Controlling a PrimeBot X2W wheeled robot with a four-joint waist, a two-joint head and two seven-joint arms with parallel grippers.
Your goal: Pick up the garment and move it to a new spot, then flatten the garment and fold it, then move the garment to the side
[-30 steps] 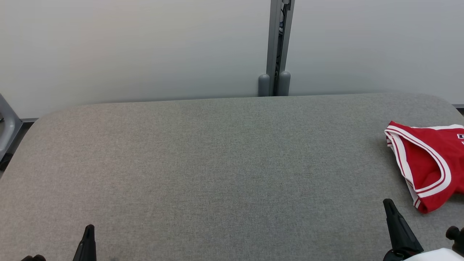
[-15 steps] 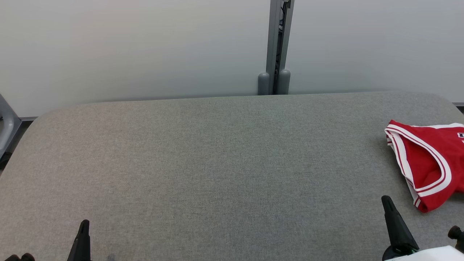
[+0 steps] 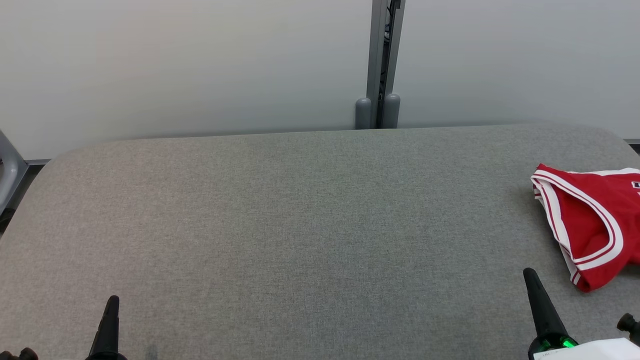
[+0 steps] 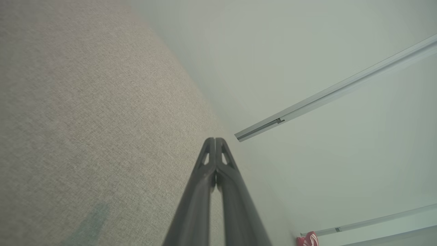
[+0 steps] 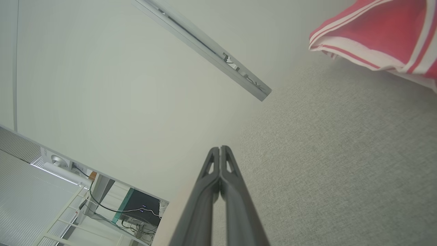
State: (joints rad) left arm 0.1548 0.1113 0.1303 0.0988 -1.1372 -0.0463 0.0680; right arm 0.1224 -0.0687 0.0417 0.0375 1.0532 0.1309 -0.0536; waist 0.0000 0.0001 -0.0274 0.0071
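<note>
Left gripper [image 3: 113, 303] and right gripper [image 3: 528, 278] closed, holding nothing; garment [image 3: 590, 220] lies on table [image 3: 300, 225], near and ahead-right of right gripper.

The garment [image 3: 590, 220] lies at the table's [image 3: 300, 225] right end, beyond the right claw [image 3: 528, 274]

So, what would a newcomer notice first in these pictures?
The red garment with white trim, bunched at the right edge of the grey table. Next, the left gripper and right gripper at the near edge, both shut, neither on the garment.
</note>
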